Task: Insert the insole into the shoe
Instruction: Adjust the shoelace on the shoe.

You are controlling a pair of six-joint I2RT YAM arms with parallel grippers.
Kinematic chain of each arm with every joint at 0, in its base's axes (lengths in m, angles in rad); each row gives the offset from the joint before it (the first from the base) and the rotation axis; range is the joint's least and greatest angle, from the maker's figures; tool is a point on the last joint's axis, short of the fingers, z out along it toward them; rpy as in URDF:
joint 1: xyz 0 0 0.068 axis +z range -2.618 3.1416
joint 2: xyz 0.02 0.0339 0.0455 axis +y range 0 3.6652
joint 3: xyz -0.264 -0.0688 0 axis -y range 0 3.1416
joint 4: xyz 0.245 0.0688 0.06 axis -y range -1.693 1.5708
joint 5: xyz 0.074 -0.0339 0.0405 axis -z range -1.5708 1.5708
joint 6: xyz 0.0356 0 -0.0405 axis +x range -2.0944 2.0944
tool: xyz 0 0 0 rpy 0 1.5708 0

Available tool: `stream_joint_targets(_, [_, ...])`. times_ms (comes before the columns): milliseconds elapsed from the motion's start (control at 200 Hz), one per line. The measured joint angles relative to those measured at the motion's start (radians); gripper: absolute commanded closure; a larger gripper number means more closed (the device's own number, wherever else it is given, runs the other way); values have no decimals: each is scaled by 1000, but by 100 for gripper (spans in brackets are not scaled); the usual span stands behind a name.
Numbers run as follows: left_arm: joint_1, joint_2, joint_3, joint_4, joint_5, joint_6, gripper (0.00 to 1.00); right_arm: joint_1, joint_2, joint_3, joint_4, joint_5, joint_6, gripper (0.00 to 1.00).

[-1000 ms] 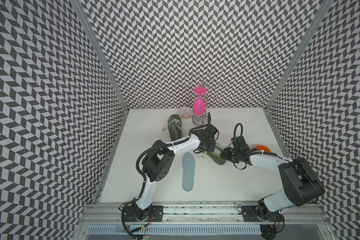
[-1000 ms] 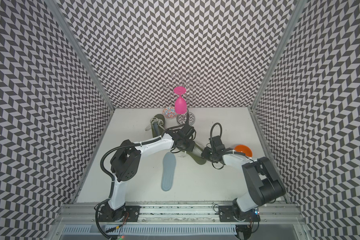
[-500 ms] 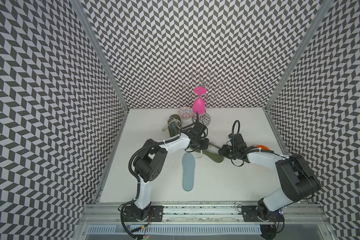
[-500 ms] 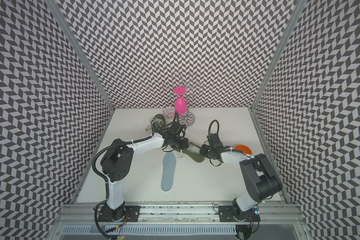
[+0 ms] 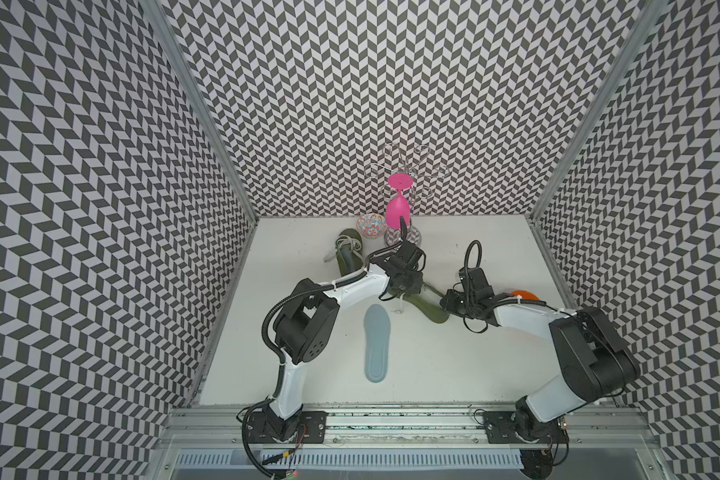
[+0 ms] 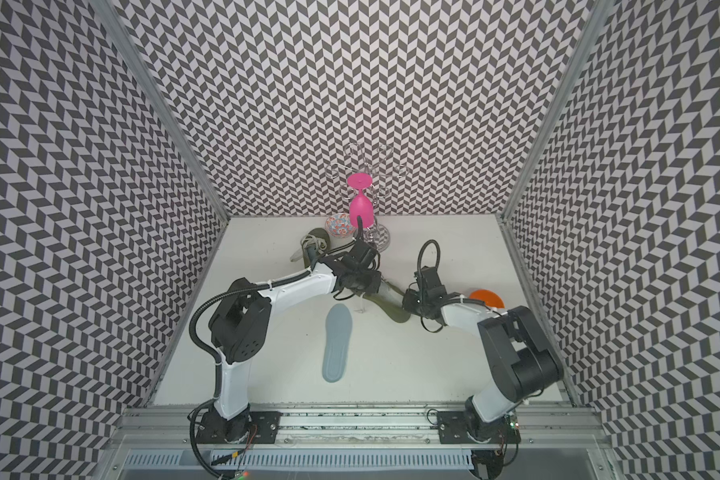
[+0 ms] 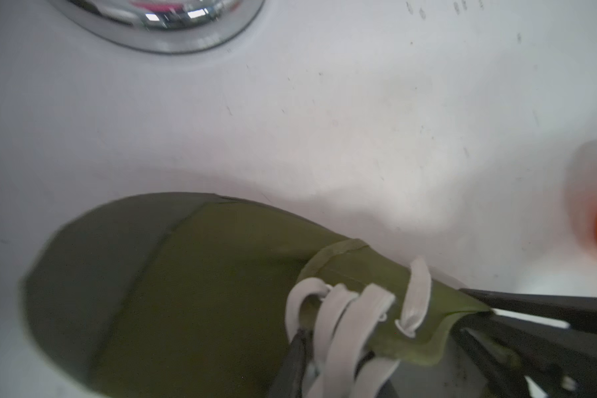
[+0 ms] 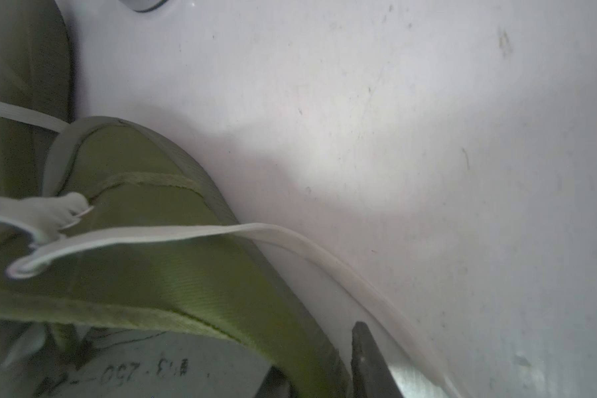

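One shoe (image 5: 430, 310), left end effector (image 7: 393, 339) spread, right end effector (image 5: 445, 301) pinching its heel

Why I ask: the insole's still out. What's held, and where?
The right gripper appears to pinch the green shoe by its side wall at the opening; the left gripper straddles its laces, hold unclear.

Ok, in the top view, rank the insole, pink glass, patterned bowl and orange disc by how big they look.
1. Insole, clearly the largest.
2. Pink glass.
3. Patterned bowl.
Unranked: Orange disc, mostly hidden behind the right arm, so its full size can't be judged.
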Motion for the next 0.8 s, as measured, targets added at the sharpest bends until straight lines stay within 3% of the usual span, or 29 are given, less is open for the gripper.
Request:
stream_joint_targets(245, [6,48,76,-106,-102,84,64,-5,0,0,-5,15,-10,75])
stream_joint_targets(355, [3,61,82,-121,-115,102,77,-5,0,0,-5,14,-14,75])
stream_joint_targets(416, [2,61,82,-124,-111,112,89,-5,0,0,-6,14,-15,75])
stream_joint_targets(481, [2,61,83,-124,-101,120,100,-5,0,0,-6,15,-18,75])
stream_joint_targets(801, [78,2,16,-85,124,104,100,-6,-4,-8,5,16,-33,75])
